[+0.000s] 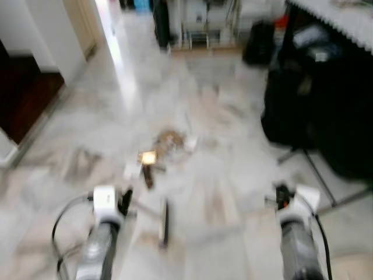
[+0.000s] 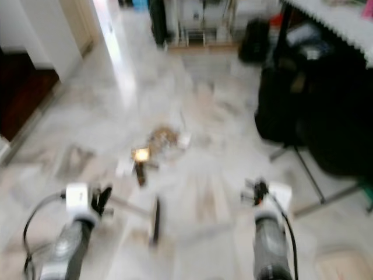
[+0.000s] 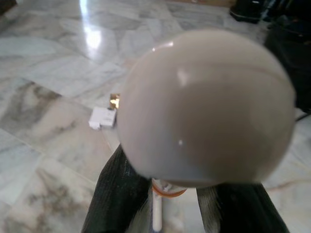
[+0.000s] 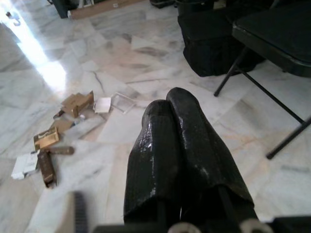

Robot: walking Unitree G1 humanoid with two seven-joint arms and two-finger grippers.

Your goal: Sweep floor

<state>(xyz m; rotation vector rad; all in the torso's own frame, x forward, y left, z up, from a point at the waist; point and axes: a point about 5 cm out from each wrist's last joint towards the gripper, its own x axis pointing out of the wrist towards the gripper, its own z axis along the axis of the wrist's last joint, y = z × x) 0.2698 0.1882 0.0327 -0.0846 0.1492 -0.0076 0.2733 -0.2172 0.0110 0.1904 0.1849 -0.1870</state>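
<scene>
Left eye view, blurred: the left tool (image 1: 125,201) carries a thin pale broom handle slanting to a dark brush head (image 1: 164,221) on the pale marble floor (image 1: 233,146), just short of the litter of brown and white scraps (image 1: 163,149) ahead.

Left wrist view: its black fingers (image 3: 119,194) pinch the handle's rounded white cap (image 3: 206,104), with the brush showing below it.

Right wrist view: the right tool (image 4: 180,145) is pressed together, empty, probably held clear.
</scene>
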